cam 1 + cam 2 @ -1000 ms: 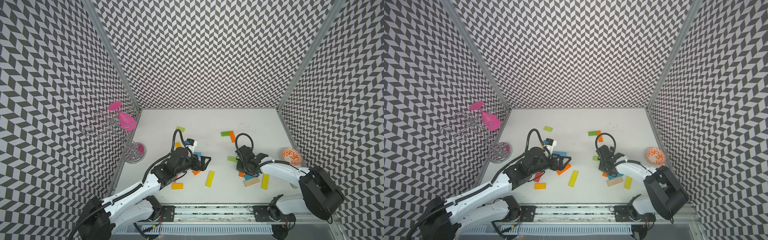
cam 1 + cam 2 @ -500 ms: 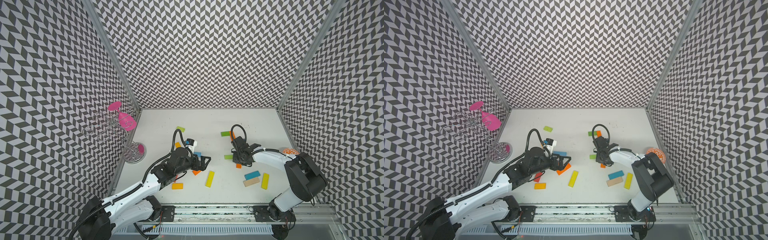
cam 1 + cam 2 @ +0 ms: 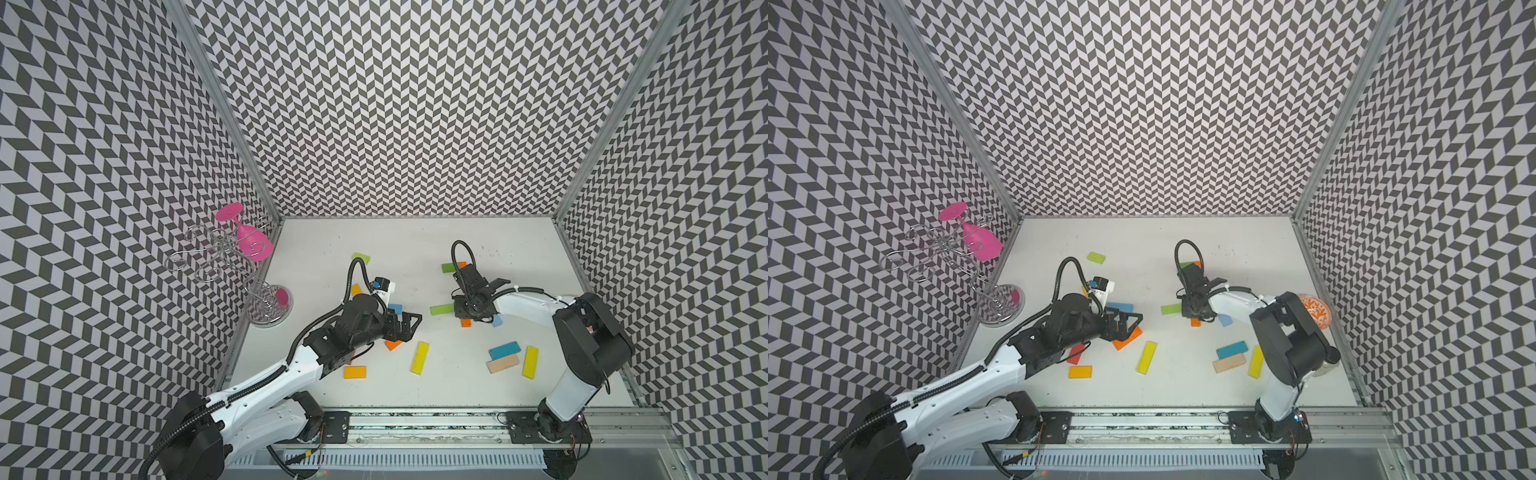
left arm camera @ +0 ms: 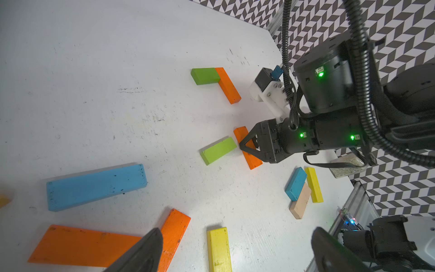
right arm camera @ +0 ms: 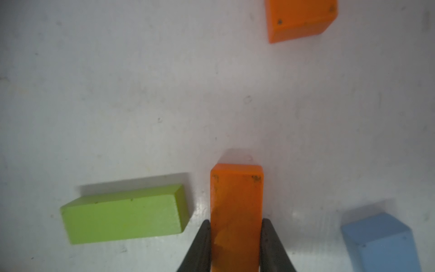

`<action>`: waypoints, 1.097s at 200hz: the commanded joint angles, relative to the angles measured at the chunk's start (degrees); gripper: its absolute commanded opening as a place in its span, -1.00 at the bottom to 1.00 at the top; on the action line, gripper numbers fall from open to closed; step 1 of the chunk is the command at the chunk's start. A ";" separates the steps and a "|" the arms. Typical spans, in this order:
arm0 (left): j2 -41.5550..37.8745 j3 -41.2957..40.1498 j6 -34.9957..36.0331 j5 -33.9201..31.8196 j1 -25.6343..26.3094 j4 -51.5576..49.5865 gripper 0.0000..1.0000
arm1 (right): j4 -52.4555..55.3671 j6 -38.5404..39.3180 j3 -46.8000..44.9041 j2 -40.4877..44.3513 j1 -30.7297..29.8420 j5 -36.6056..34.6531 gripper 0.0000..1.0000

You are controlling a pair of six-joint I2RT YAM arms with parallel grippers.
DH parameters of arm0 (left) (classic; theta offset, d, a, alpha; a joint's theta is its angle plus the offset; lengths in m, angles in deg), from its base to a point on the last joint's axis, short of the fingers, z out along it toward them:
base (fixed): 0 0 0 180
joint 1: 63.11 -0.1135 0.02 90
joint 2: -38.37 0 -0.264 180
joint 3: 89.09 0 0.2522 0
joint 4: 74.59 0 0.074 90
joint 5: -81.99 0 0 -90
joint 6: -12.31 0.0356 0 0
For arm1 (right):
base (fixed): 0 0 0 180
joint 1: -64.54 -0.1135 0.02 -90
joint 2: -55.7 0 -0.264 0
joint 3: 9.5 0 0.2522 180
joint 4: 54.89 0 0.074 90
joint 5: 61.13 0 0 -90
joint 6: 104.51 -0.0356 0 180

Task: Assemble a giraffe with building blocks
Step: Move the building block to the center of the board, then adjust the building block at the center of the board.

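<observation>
The right fingers (image 5: 200, 245) are clamped on the long sides of a small orange painted wooden block (image 5: 236, 207). It sits low on the white surface (image 5: 141, 94), just beside a lime-green wooden block (image 5: 124, 214) but not touching it. It looks light, rigid and smooth-painted, so a squeeze across its narrow width should hold it. The left fingers (image 4: 143, 252) are spread wide and empty.

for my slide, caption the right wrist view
Right claw shut on an orange block, a green block lying beside it.
</observation>
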 commanded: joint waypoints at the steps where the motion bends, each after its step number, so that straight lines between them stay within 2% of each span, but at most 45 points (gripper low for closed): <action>1: 0.82 2.45 0.50 -0.71 -0.28 0.17 0.99 | 4.08 5.24 -0.85 -0.98 2.27 -1.86 -0.69; 51: 3.57 4.50 1.74 -0.57 -0.26 0.72 0.98 | 4.68 13.77 0.75 -0.94 2.74 -3.94 -0.64; 71: 4.13 5.78 2.67 -1.38 -0.26 -0.20 0.98 | 5.89 15.12 1.93 -1.59 2.92 -5.93 -0.62; 126: 5.27 9.83 4.53 -1.64 -0.51 -1.37 0.99 | 4.39 16.84 3.01 -2.20 5.95 -3.64 -0.57; 137: 5.66 10.37 4.52 -0.66 -0.44 -1.00 0.99 | 3.86 17.40 3.10 -2.30 6.57 -3.03 -0.49; 158: 6.57 10.83 4.07 1.73 -0.37 -0.22 0.99 | 3.39 18.42 3.10 -2.39 7.24 -2.05 -0.22; 176: 7.08 9.56 3.25 4.61 0.08 1.47 0.98 | 3.22 19.17 2.80 -2.08 7.24 -0.20 -0.10; 201: 8.02 6.08 1.48 9.27 1.08 5.35 0.97 | 2.72 19.84 1.66 -1.13 7.25 1.17 -0.06; 219: 9.25 4.88 1.08 10.96 2.46 6.91 0.95 | 2.40 19.85 0.95 -0.54 7.24 2.15 -0.16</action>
